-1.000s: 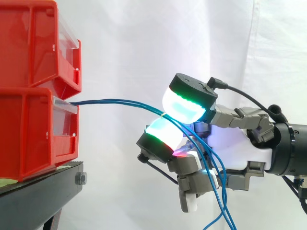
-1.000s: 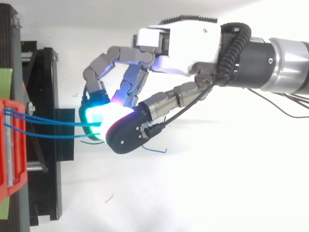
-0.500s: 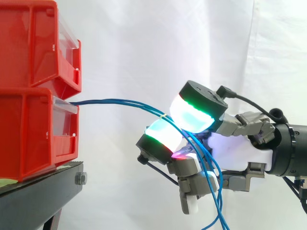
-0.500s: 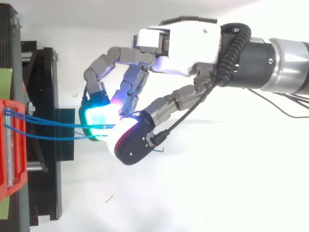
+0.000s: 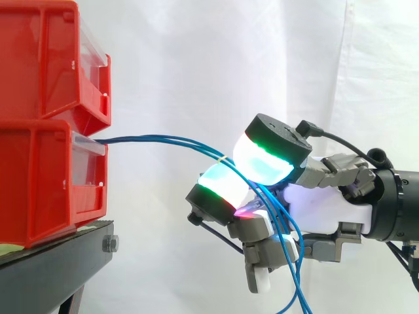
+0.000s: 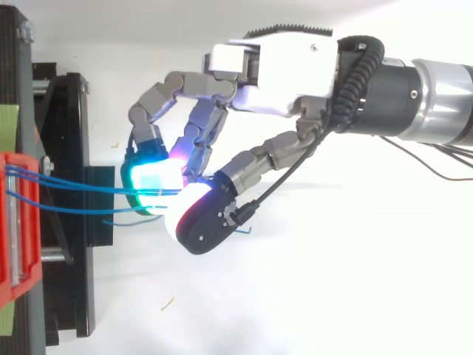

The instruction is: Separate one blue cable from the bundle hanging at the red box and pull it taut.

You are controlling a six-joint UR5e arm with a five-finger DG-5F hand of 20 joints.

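Side view: the robot's hand [image 5: 314,209] closed on the blue cables [image 5: 157,139] a little way out from the front of the lower red bin [image 5: 39,183], which sat on a black stand [image 5: 52,261] beneath a second red bin [image 5: 39,59]. The cables left the lower bin's top lip, ran outward almost level, then dipped into the pinch between two glowing pads [image 5: 226,186]. Beyond the pinch their loose ends hung down on the side away from the bin.

The fingers were curled, with the pads pressed together across the strands. This was apparently a grip for drawing them away from the bin. More than one strand seemed to pass through it, so a single cable did not yet look separated. The gentle bow in the span suggested some slack remained.

From above, the cables [image 6: 81,185] fanned slightly between the bin's edge and the hand [image 6: 281,66]. No legible lettering or label could be made out on the bins.
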